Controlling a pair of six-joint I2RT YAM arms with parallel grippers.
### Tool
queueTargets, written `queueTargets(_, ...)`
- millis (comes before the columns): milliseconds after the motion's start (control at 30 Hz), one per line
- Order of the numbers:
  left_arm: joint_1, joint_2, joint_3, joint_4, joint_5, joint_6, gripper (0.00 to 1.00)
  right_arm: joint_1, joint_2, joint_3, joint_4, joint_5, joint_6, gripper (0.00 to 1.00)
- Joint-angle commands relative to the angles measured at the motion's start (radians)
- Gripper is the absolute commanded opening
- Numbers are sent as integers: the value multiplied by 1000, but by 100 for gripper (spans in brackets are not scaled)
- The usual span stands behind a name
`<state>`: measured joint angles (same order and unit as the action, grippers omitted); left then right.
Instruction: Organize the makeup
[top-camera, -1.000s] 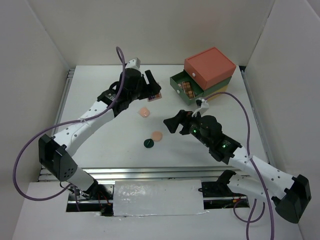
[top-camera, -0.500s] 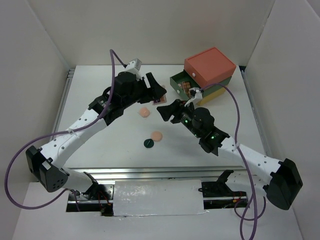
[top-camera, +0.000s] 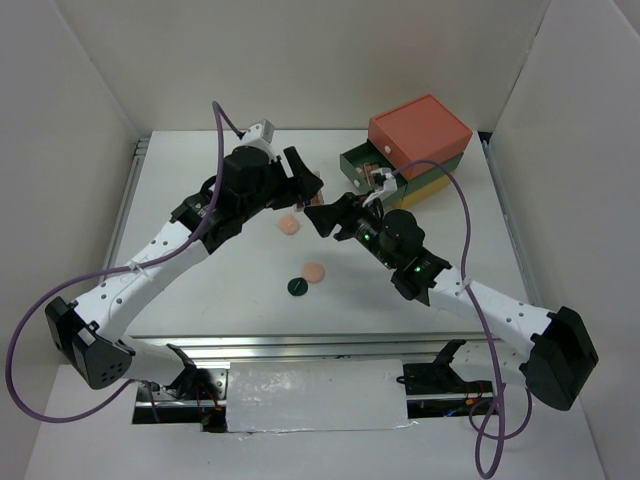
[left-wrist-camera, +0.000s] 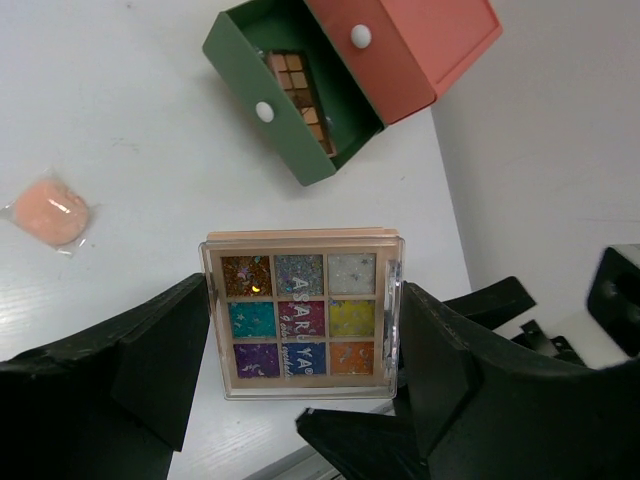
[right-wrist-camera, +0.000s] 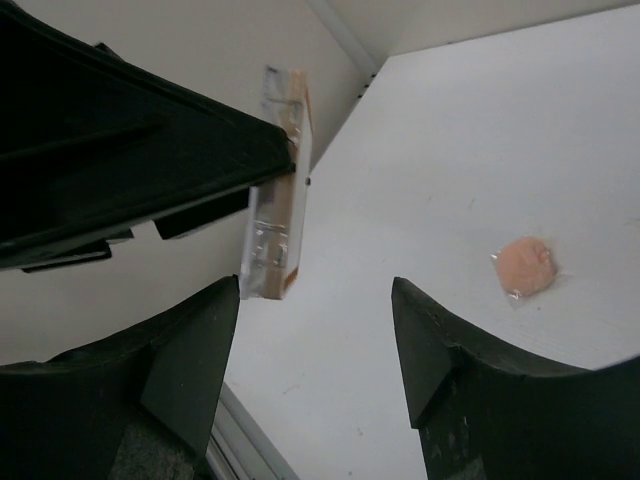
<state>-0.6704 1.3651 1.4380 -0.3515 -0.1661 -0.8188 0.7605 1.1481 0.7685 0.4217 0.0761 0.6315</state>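
Seen on my remote feed: the left arm (top-camera: 150, 262), at 8 o'clock in the overhead view, and the right arm (top-camera: 490, 305), at 4 o'clock, share one livery, with white shells on the long links and chunky black housings at every joint. A purple cable (top-camera: 468, 232) loops off each arm. A small green light (top-camera: 413, 268) glows on the right arm's black forearm, and a pale grey box (top-camera: 262, 131) caps the left wrist. Up close, the left pincer (left-wrist-camera: 302, 342) and right pincer (right-wrist-camera: 315, 310) show identical matte black, wedge-shaped fingers (right-wrist-camera: 180, 350) with flat inner faces.
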Motion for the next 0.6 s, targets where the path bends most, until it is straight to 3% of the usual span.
queueTargets(0,-5,-1,39,-24,-38,-3,0,13,-19,15,133,-27,-12,71)
queueTargets(167,-5,2,39,-30,-20,-14,0,14,18,70,115,-3,-26,72)
queueTargets(267,-5,-11,22,-21,-7,-19,0,16,62,123,85,30,-23,67)
queueTargets(467,-5,-40,15,-26,-1,-14,0,17,130,152,104,42,-21,39)
queueTargets(533,-5,-46,7,-24,-4,-16,0,16,142,160,106,15,-19,20)
queueTargets(567,-5,-47,-1,-24,-3,-16,0,16,142,160,111,10,-18,0)
